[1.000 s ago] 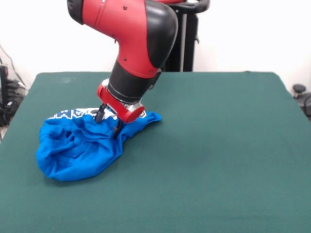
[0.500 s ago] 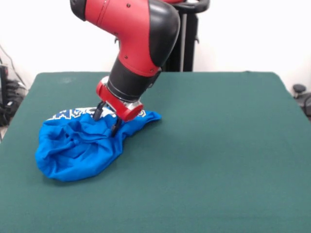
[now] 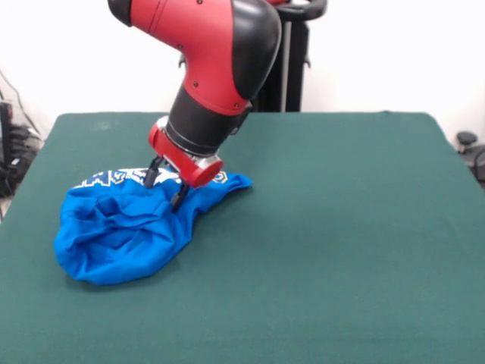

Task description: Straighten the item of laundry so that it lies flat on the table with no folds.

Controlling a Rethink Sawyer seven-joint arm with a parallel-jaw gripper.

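Reaching down from the upper part of the front view, the red and black arm [image 3: 208, 68] is seen angled toward the left half of the table [image 3: 341, 227]. Its gripper [image 3: 165, 188] is set at the crumpled item of laundry [image 3: 121, 231], and two dark fingers [image 3: 179, 197] are seen spread apart, one on each side of a raised ridge of blue fabric. Whether that ridge is actually pinched between the fingers cannot be told from this view, so the grasp is left undetermined. The item of laundry is shown as a bunched, bright blue heap on the dark green table top, near the table's left edge in the picture and well apart from its right side. Many folds and creases are visible across its surface. A strip of white print [image 3: 114, 177] is exposed along the heap's far edge, partly hidden behind the gripper; its pattern is not legible. A narrow tongue of blue cloth is extended to the right of the gripper and lies flat on the table. A black stand [image 3: 292, 57] is seen behind the arm against the pale wall.
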